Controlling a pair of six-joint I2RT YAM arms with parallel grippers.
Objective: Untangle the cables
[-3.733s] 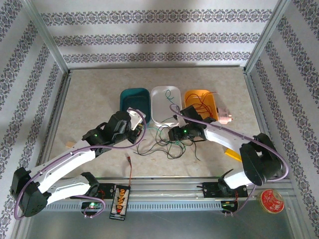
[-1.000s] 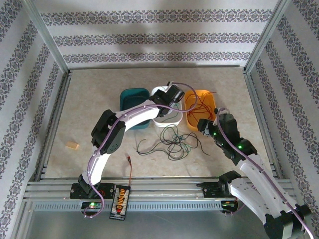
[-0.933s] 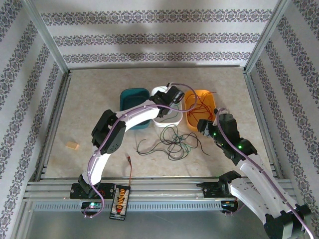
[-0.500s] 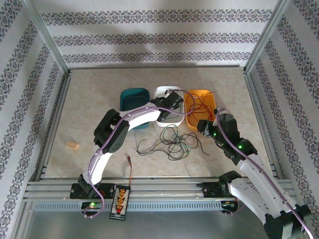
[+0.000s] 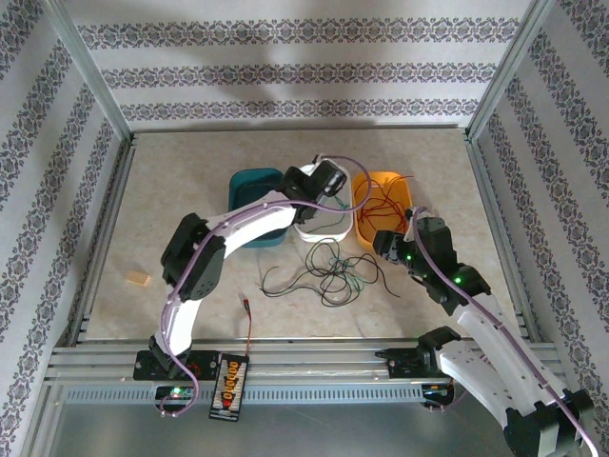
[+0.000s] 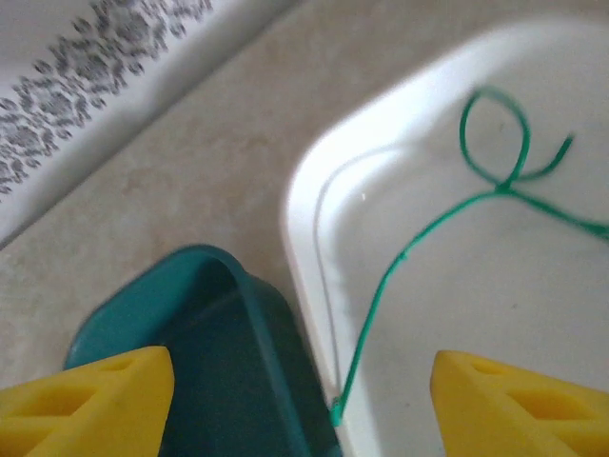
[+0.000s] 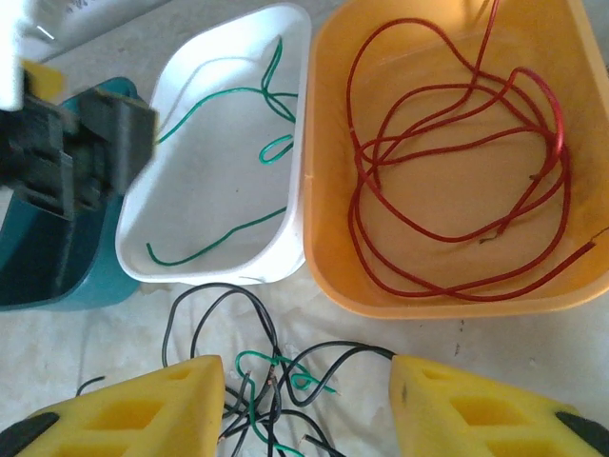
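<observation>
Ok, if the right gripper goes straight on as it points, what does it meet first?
Probably the tangle of black and green cables on the table, just ahead between the open fingers of the right gripper; depth is unclear.

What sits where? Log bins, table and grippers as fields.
white bin: one green cable
orange bin: red cables
teal bin: no cable in the part that shows
table: tangle of black and green cables, near side of the bins
left gripper: open, empty, over teal and white bins
right gripper: open, empty, above tangle
</observation>
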